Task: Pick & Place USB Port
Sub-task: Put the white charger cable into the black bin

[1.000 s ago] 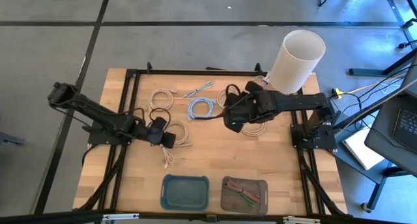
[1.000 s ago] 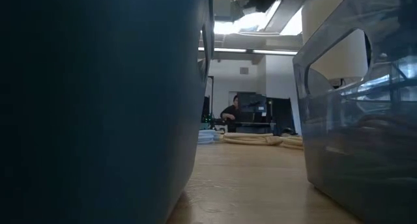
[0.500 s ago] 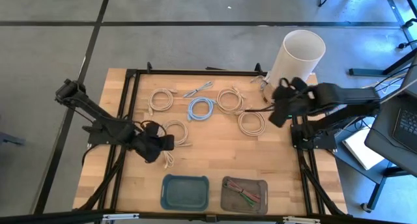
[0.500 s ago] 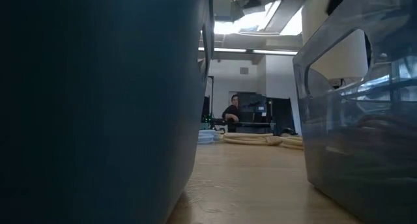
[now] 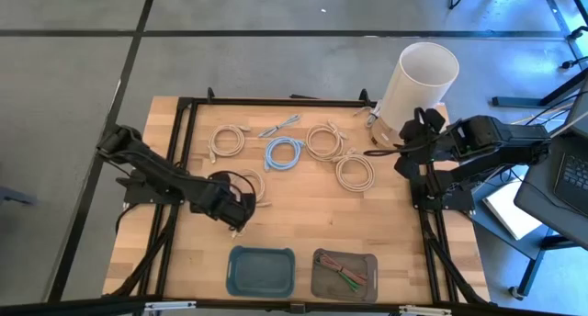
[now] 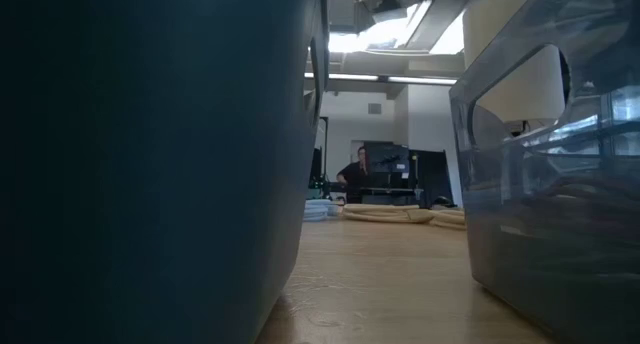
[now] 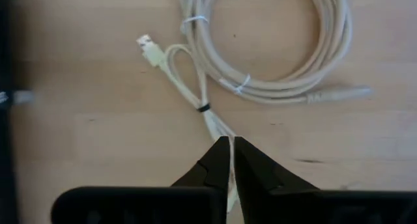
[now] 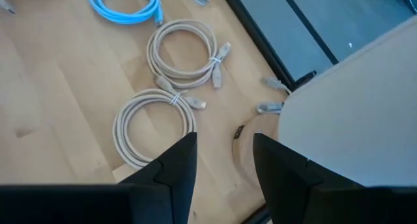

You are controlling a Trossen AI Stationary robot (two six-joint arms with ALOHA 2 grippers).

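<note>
Wooden worktop (image 5: 303,215) strewn with coiled cables, left gripper (image 7: 230,149) fingers nearly together above beige USB cable (image 7: 260,74) near centre, right gripper (image 8: 225,159) held apart, empty, at right edge beside white bin (image 5: 415,86)

Left gripper (image 7: 229,146) fingers nearly together; right gripper (image 8: 225,160) fingers apart.

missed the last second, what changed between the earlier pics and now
The right gripper pulled back from above the coils at the table's middle to the right edge beside the white cylinder, fingers open and empty. The left gripper shifted slightly toward its base at the left edge, and is now above the beige cable's thin tail, almost closed. The other coils, the blue tray and the grey tray stayed put.
</note>
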